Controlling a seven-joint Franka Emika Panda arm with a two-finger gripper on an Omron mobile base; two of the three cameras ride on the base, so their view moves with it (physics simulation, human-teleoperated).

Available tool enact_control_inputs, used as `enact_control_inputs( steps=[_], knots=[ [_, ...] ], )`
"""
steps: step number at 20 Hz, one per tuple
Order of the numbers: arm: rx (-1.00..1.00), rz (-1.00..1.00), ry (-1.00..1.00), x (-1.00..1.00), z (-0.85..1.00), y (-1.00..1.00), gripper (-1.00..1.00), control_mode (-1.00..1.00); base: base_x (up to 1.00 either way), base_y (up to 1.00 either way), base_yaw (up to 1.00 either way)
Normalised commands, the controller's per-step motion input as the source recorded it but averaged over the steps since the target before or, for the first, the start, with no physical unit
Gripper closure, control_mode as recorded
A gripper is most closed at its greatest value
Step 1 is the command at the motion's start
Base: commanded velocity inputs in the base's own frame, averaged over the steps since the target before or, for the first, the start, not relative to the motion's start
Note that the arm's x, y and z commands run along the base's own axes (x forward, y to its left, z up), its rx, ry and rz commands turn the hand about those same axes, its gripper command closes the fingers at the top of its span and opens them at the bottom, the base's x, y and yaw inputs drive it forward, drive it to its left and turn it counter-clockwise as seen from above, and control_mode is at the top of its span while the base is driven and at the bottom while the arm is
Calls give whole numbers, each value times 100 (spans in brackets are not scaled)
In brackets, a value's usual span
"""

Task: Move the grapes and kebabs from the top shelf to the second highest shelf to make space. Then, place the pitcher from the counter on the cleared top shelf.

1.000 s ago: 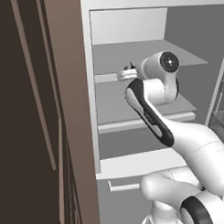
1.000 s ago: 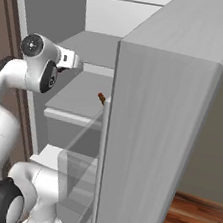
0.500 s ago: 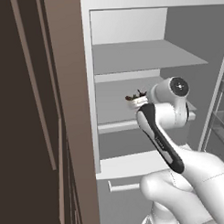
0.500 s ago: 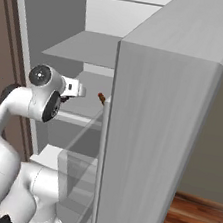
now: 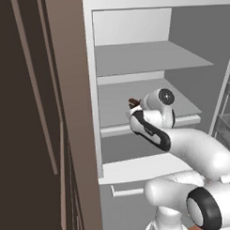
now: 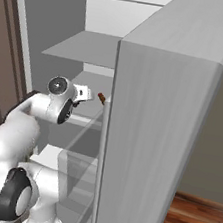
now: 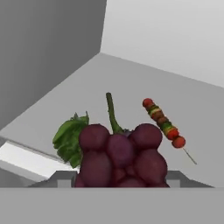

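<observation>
the gripper (image 7: 119, 179) is pinching the grapes (image 7: 120, 155), its two fingers sitting either side of the dark purple bunch, with the green stem and leaf sticking up. it is hanging over the second highest shelf (image 5: 182, 101) inside the open fridge (image 6: 170, 67). the kebabs (image 7: 164, 123) are lying on that same shelf, just beyond the grapes and apart from them.

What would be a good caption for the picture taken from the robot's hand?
Grapes sit close between the hand's fingertips, with a kebab skewer lying just beyond on the grey fridge shelf.
</observation>
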Motion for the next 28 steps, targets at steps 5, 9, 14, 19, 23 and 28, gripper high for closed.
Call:
enact_control_inputs(
  steps=[5, 9, 14, 19, 23, 28],
  knots=[
    [-3, 1, 1, 77, -1, 0, 100, -100, 0, 0, 0],
    [-7, 0, 4, 70, -36, 13, 100, -100, 0, 0, 0],
    [-6, 0, 1, 62, -44, 15, 100, -100, 0, 0, 0],
    [-3, 0, 0, 28, -27, 5, 100, -100, 0, 0, 0],
    [-2, 0, 0, 25, -15, 1, 100, -100, 0, 0, 0],
    [0, 0, 0, 31, 0, 0, 100, -100, 0, 0, 0]
  ],
)
